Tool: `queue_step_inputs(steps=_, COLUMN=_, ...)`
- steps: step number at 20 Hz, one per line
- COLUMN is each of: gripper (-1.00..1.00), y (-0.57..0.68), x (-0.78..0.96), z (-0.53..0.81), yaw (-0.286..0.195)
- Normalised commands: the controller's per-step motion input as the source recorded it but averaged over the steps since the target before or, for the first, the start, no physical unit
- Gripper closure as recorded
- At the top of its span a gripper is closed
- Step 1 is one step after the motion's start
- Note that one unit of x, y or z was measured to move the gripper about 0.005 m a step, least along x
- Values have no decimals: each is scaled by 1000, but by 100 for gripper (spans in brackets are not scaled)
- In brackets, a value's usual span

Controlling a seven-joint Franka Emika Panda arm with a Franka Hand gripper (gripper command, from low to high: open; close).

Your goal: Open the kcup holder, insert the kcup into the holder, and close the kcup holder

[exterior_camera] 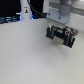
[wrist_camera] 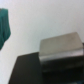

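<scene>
My gripper is the black boxy unit above the white table, toward the exterior view's right. The arm comes down from above and holds my gripper (exterior_camera: 58, 25) clear of the table. In the wrist view the holder's black body (wrist_camera: 27, 71) fills the near part, with a pale grey block (wrist_camera: 60, 48) on it, perhaps a handle. A blurred green shape (wrist_camera: 4, 24) shows at that picture's edge; it is one of my finger pads. My black fingers with their green pads show in the exterior view.
A tall white bottle-shaped post (exterior_camera: 25, 10) stands at the back. Dark objects (exterior_camera: 7, 20) lie at the far edge on the exterior view's left. The white table (exterior_camera: 30, 60) spreads out below my gripper.
</scene>
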Motion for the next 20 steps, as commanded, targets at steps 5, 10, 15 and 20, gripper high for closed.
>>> queue_step_inputs(steps=5, gripper=-100, y=33, x=-1, z=-186, yaw=295)
queue_step_inputs(steps=10, gripper=-100, y=6, x=-312, z=-141, yaw=323)
queue_step_inputs(steps=15, gripper=-100, y=215, x=-414, z=-43, yaw=221)
queue_step_inputs(steps=20, gripper=-100, y=420, x=-451, z=0, yaw=118)
